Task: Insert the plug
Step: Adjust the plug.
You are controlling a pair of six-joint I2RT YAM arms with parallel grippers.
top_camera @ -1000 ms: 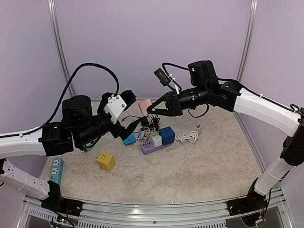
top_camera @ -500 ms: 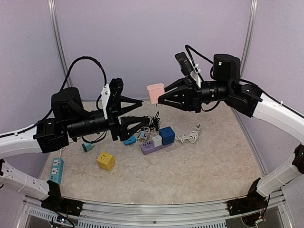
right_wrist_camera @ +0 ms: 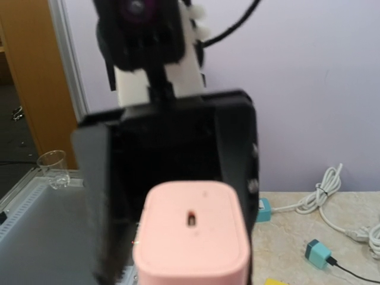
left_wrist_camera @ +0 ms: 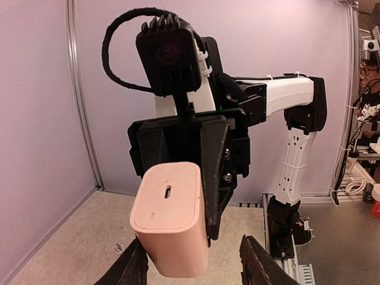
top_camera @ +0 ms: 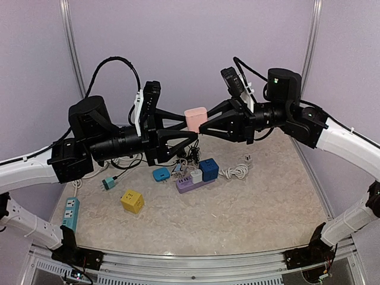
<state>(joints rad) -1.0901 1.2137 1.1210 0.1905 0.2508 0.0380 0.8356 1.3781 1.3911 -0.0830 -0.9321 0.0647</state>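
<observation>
At the 9 o'clock edge of the surface (top_camera: pixel 255 219) lies a teal power strip (top_camera: pixel 70 214). A small teal plug (top_camera: pixel 108 183) and a yellow cube socket (top_camera: pixel 132 202) sit toward 3 o'clock from it.

Above these, well clear of the surface, the left end effector (top_camera: pixel 189 129) reaches toward 3 o'clock. Its jaws are partly open and straddle the lower part of the pink plug (top_camera: pixel 195 119). In its own wrist view its two fingers (left_wrist_camera: pixel 135 268) rise at 6 o'clock on either side of the plug. The one at 9 o'clock is right at the plug's edge, while the one at 3 o'clock stands apart with a gap showing, so no closed grip is visible.

The pink plug hangs in mid-air between the two arms, with a small slot showing on one face. Beneath it on the surface a blue adapter (top_camera: pixel 161 174) lies just at 9 o'clock from a purple power strip (top_camera: pixel 205 184), which carries a white plug (top_camera: pixel 196 176) and a blue cube (top_camera: pixel 208 169).

The right end effector (top_camera: pixel 203 126) comes in from 3 o'clock and is clamped on the pink plug. In the left wrist view one of its black fingers (left_wrist_camera: pixel 214 178) presses on the plug's 3 o'clock side. In the right wrist view the plug fills the 6 o'clock part of the frame, with the left end effector's black body behind it at 12 o'clock.

Farther toward 3 o'clock, a coiled white cable (top_camera: pixel 236 171) lies on the surface.
</observation>
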